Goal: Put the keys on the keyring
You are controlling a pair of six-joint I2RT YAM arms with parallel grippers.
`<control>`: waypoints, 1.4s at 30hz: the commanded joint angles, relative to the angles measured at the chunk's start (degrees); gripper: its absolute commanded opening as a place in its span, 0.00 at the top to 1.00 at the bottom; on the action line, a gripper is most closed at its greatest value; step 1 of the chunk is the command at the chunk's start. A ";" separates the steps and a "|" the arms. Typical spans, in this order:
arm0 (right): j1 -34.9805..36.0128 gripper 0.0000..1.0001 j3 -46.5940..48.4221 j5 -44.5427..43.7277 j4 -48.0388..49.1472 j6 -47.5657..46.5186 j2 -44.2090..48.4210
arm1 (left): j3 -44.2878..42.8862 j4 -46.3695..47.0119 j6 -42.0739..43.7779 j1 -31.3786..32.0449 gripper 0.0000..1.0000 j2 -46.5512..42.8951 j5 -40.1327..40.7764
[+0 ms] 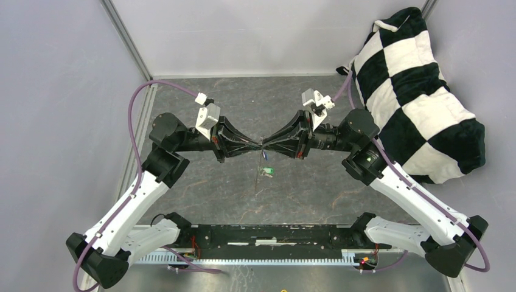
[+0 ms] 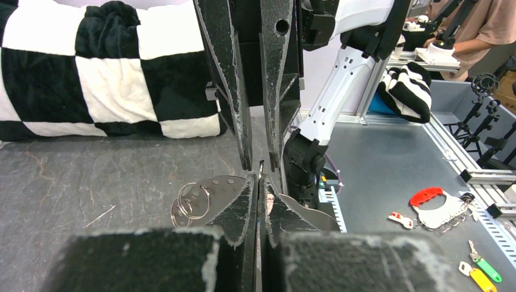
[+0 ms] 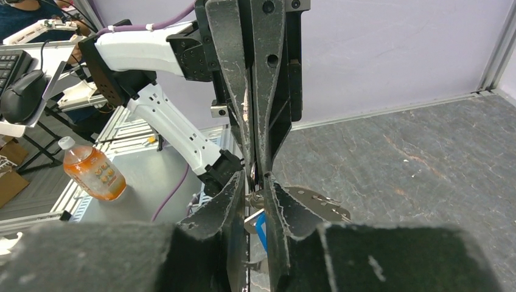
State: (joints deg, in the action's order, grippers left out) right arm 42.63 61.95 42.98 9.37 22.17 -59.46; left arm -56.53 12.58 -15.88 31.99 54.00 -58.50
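Left end effector (image 1: 258,145) clamped shut on keyring (image 1: 257,181), tip-to-tip w/ right end effector (image 1: 266,144); right's jaws near closed, can't tell if gripping. Below them keys (image 1: 266,171) dangle above counter (image 1: 201,182). Looks like threading step; next needs ring held steady, fine alignment.

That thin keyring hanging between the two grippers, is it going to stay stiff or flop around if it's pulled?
Probably stiff: in the top view the keyring is a flat metal plate seen edge-on, a thin straight line below where the left gripper and right gripper meet. Likely light, being so thin. With the blue key hanging by it, it may swing when moved.
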 commanded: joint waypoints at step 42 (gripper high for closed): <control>0.04 1.00 1.93 -10.01 -3.58 -1.43 0.01 | 3.19 -24.92 21.32 1.23 0.53 0.94 9.97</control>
State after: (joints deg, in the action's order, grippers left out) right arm 42.63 61.80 33.78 1.58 19.88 -59.75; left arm -51.53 -11.16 -3.97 32.91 54.98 -52.07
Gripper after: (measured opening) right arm 0.010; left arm 0.554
